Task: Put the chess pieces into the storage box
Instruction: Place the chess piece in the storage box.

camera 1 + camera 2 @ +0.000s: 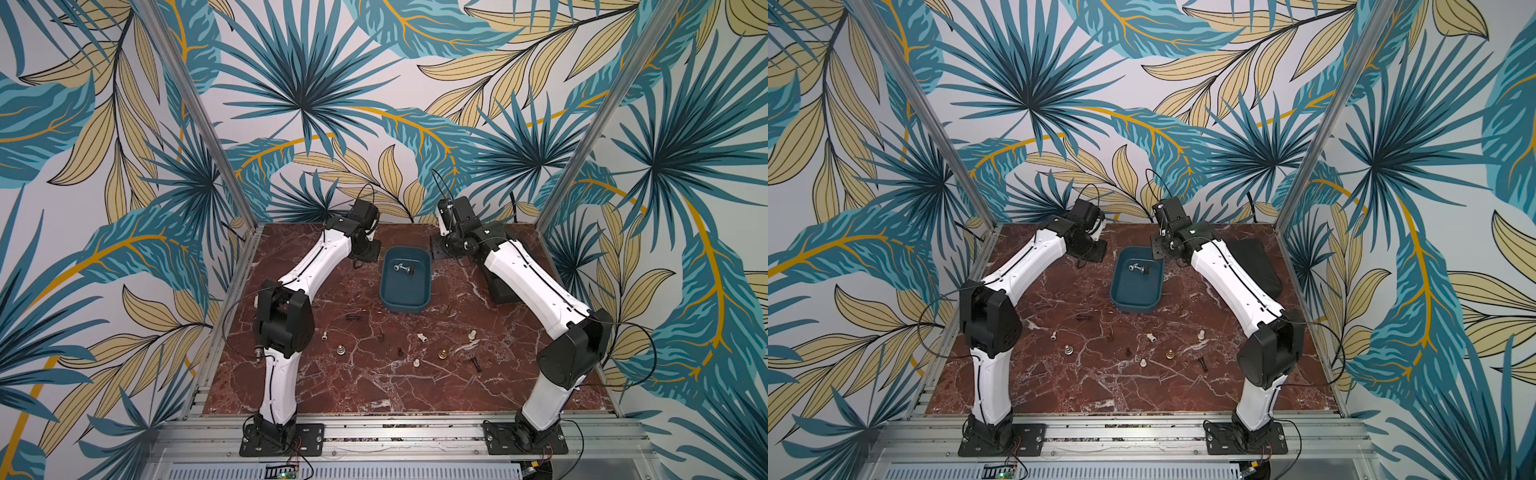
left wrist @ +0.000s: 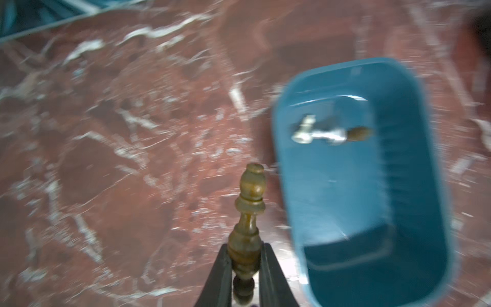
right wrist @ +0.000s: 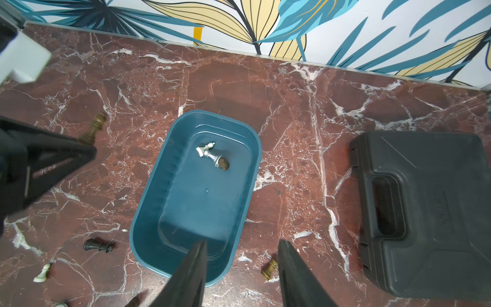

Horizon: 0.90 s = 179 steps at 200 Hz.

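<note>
Chess pieces (image 1: 442,354) lie scattered nearest on the counter (image 1: 332,395), eleven counted, several toppled. At their 12 o'clock sits the storage box (image 1: 405,306), with three pieces (image 3: 212,156) in its far end. At the box's 10 o'clock the left hand (image 2: 245,247) pinches one brown piece (image 2: 251,186). At 2 o'clock the right hand (image 3: 243,243) hangs parted and empty. One black case (image 3: 425,212) lies at 3 o'clock, partly under the right arm (image 1: 536,291).

Tabletop (image 3: 292,111): red-brown marble look w/ white veins, polished, glossy. Storage box (image 3: 148,207): teal plastic, smooth, semi-gloss. Black case (image 3: 438,239): moulded plastic, matt, fine-grain texture. Brown chess piece (image 2: 247,210): turned, varnish-like sheen; wood or brass, can't tell. Silvery chess piece (image 3: 212,158): metallic shine. Frame rails (image 1: 374,432): bare alu, satin.
</note>
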Tool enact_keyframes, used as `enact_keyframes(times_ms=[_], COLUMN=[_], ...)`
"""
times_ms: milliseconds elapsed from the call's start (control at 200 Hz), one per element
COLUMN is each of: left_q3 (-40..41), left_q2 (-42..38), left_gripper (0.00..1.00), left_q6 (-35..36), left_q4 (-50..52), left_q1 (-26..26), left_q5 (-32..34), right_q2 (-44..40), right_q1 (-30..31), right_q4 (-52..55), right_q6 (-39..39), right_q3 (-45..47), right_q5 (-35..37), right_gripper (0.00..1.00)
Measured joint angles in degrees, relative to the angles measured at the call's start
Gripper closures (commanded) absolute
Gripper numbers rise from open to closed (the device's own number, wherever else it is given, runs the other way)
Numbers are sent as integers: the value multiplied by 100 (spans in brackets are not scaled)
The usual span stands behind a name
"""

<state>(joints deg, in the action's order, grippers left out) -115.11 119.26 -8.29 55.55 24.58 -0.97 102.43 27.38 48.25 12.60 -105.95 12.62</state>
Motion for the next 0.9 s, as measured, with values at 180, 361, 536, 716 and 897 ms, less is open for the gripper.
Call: enact_keyframes(times_ms=[180,361,536,716,897], left_q3=[-378,-557,-557,-557,-798], left_q2=[501,1075,1344,1451,1703], left_gripper=[99,98,96,94,76], left_q6=[-7,-11,-13,-7,-2], left_q4=[79,227,446,557,605], left_q1=[413,503,535,546,546], left_q5=[-494,-787,-870,-857,-728], right_q2=[0,-52,-55,-55,-55], right_q1=[0,-2,-9,-9,-9], right_q4=[-2,0,-4,-9,-46], right_q6=[0,-22,-22,-20,-17], right_q3=[59,212,236,236,284], right_q5=[68,155,175,170,144], right_gripper=[51,52,52,51,52])
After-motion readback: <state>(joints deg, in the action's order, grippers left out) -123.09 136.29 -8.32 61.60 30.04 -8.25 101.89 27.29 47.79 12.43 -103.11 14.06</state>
